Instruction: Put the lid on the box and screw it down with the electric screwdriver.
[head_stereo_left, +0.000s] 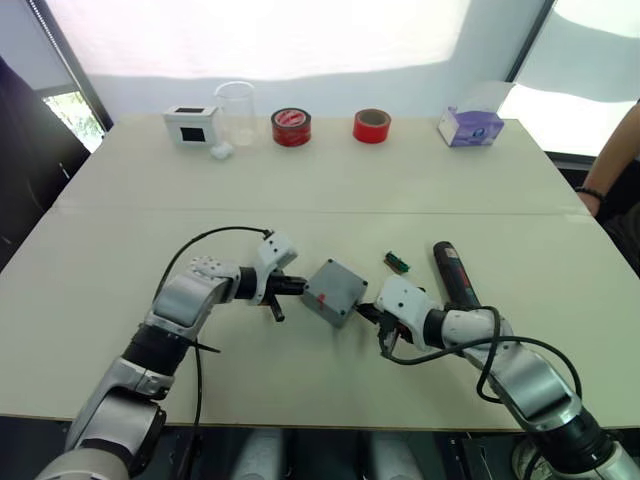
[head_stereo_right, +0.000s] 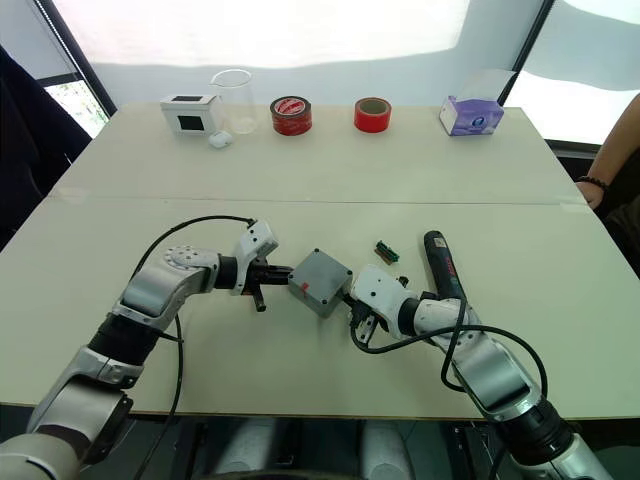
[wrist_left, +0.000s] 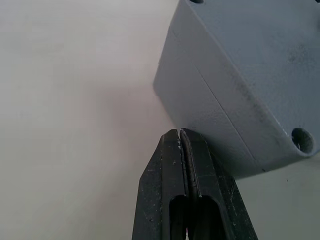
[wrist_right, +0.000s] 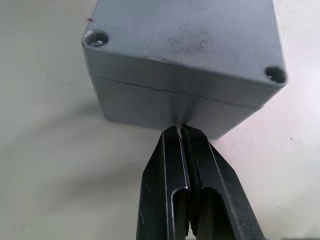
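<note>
The grey box (head_stereo_left: 335, 292) sits mid-table with the lid (wrist_right: 185, 30) resting on its body (wrist_right: 150, 105); a thin seam runs between them and the corner screw holes show. My left gripper (head_stereo_left: 300, 286) is shut, its tip (wrist_left: 179, 132) touching the box's left wall. From the opposite side my right gripper (head_stereo_left: 365, 310), also shut, has its tip (wrist_right: 179, 129) against the wall just under the seam. The electric screwdriver (head_stereo_left: 452, 272), black with a red label, lies flat to the right of the box, beside my right forearm.
A small green bit holder (head_stereo_left: 397, 262) lies between box and screwdriver. Along the far edge stand a white box with a black window (head_stereo_left: 192, 124), a clear cup (head_stereo_left: 235, 112), two red tape rolls (head_stereo_left: 291, 127) (head_stereo_left: 371, 126) and a purple tissue box (head_stereo_left: 470, 127). A person's arm (head_stereo_left: 610, 180) shows at the right.
</note>
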